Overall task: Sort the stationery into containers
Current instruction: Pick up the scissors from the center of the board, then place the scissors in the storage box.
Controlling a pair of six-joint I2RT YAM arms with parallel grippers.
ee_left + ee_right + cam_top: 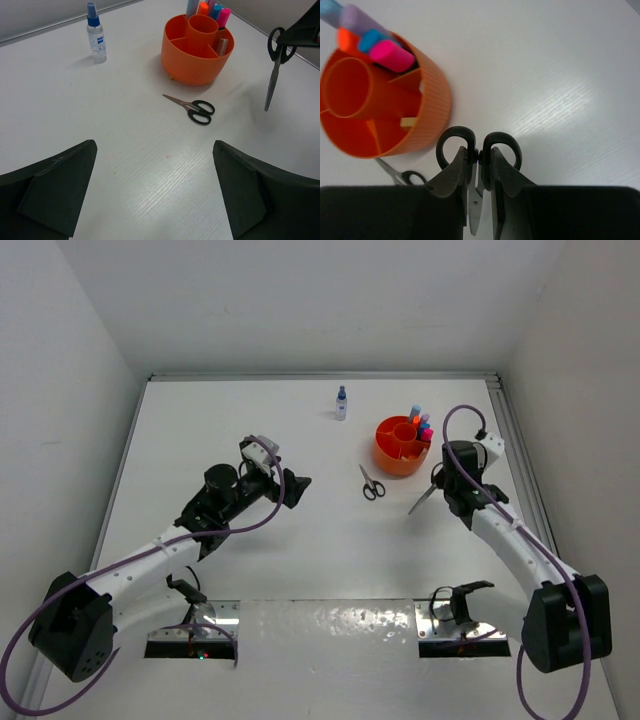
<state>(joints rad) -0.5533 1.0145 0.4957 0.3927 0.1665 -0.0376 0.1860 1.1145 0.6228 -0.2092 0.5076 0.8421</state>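
Note:
The round orange tub point(402, 445) stands at the back right, with orange-, blue- and pink-capped markers and a lilac marker point(357, 21) upright in its far compartment. A beige eraser point(408, 122) lies in another compartment. My right gripper point(479, 156) is shut on black-handled scissors point(478, 145), held off the table just right of the tub, blades hanging down point(424, 498). A second pair of scissors point(371, 483) lies flat on the table left of the tub. A blue-capped bottle point(341, 403) stands at the back. My left gripper point(292, 486) is open and empty, left of the lying scissors.
A raised rail point(515, 455) runs along the table's right edge close to the tub. White walls close the back and both sides. The second pair of scissors lies between the arms.

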